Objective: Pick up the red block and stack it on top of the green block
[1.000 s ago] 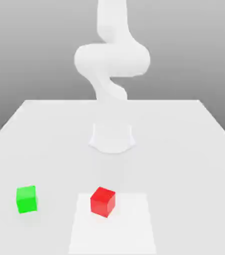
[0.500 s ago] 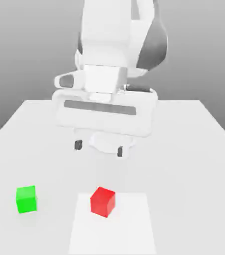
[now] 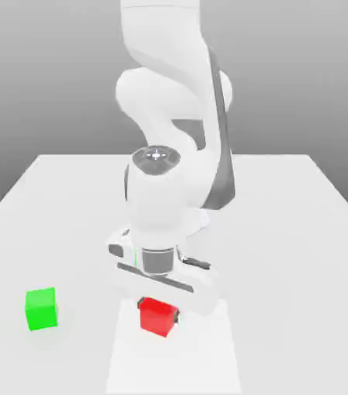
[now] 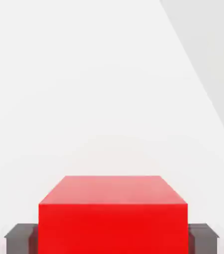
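The red block rests on the table near its front edge, on a paler square patch. My gripper has come straight down over it and is shut on the block. A dark finger presses against each of two opposite sides, and in the hand view the red block sits between them. The block is still down on the surface. The green block stands alone toward the exterior view's left, about three block widths from the red one.
The white table spreads wide on all sides. A paler square patch lies under and in front of the red block. The arm's base and elbow rise behind the hand.
The hand has dropped from high above the table down onto the red block, and its fingers have come in from wide apart. Neither block has shifted.
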Action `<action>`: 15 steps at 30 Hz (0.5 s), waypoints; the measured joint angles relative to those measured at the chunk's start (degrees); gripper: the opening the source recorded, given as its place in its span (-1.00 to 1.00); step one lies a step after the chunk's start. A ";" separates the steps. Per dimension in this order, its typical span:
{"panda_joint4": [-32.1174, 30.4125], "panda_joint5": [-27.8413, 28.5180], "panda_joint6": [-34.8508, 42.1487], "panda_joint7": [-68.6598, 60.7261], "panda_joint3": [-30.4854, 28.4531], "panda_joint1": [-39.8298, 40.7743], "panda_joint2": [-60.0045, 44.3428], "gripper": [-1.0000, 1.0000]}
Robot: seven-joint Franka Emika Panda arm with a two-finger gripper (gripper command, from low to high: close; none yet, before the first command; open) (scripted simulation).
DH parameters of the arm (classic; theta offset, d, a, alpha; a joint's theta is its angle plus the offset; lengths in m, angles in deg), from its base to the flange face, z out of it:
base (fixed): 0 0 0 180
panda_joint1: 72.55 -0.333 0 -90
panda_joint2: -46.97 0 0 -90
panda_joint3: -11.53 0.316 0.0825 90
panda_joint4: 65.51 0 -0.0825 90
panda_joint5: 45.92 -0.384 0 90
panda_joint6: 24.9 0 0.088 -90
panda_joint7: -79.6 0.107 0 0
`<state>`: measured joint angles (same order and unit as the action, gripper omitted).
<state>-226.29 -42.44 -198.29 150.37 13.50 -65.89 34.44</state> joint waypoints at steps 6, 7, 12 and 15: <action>-0.68 -1.75 4.53 -1.18 1.30 0.87 5.32 -1.00; -0.95 -2.22 6.19 -1.51 1.68 1.13 7.28 -1.00; -0.56 -3.57 13.85 -2.10 -1.46 3.74 14.41 -1.00; 2.42 -3.31 17.27 -0.90 -5.59 12.25 14.87 -1.00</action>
<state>-223.87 -45.76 -181.02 149.46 7.90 -53.65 49.31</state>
